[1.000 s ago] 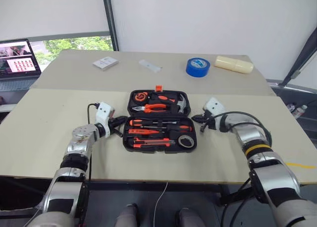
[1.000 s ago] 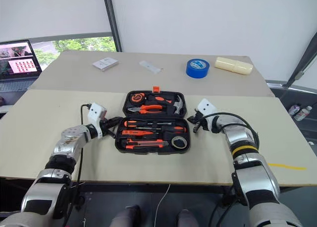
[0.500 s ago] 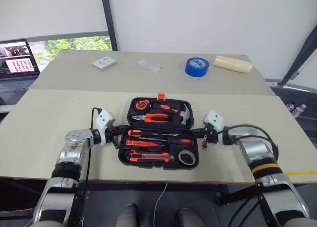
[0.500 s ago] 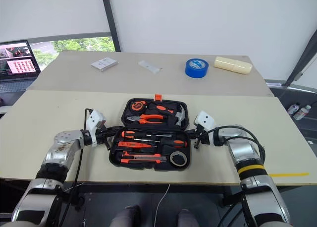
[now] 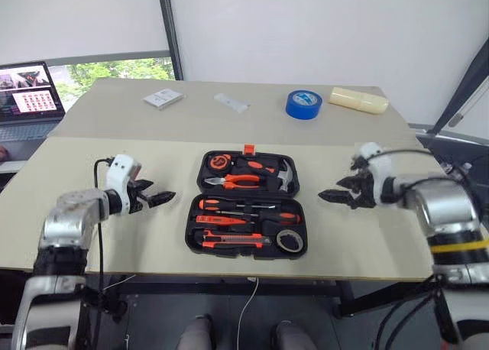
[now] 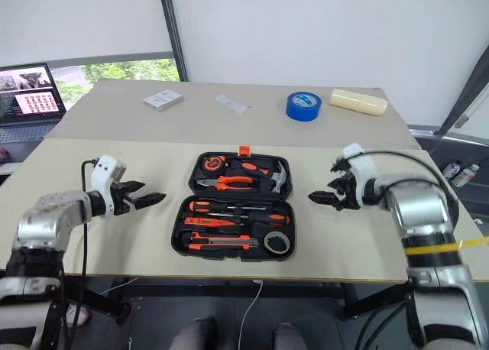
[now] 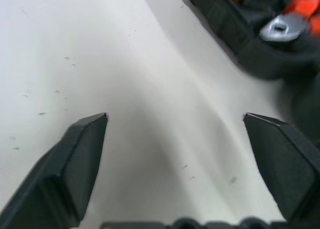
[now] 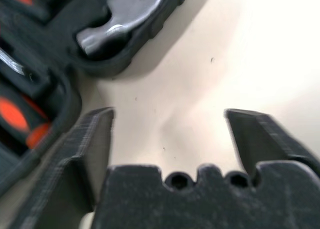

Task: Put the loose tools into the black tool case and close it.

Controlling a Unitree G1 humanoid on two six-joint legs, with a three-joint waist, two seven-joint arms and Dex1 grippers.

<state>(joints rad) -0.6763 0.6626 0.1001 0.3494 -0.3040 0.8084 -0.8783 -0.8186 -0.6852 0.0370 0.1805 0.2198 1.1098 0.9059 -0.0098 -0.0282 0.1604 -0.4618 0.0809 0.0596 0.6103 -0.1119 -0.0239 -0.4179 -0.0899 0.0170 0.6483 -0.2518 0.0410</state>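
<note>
1. We note both grippers have drawn away from the black tool case (image 5: 245,205): left gripper (image 5: 155,199) and right gripper (image 5: 336,196) now spread wide, holding nothing.
2. The case lies open mid-table, tools seated in its slots.
3. We judge closing the lid remains.

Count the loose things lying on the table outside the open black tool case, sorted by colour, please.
Blue: 1, the blue tape roll
Cream: 1, the cream oblong block
White: 2, the small white flat box and the thin white strip
Total: 4
</note>
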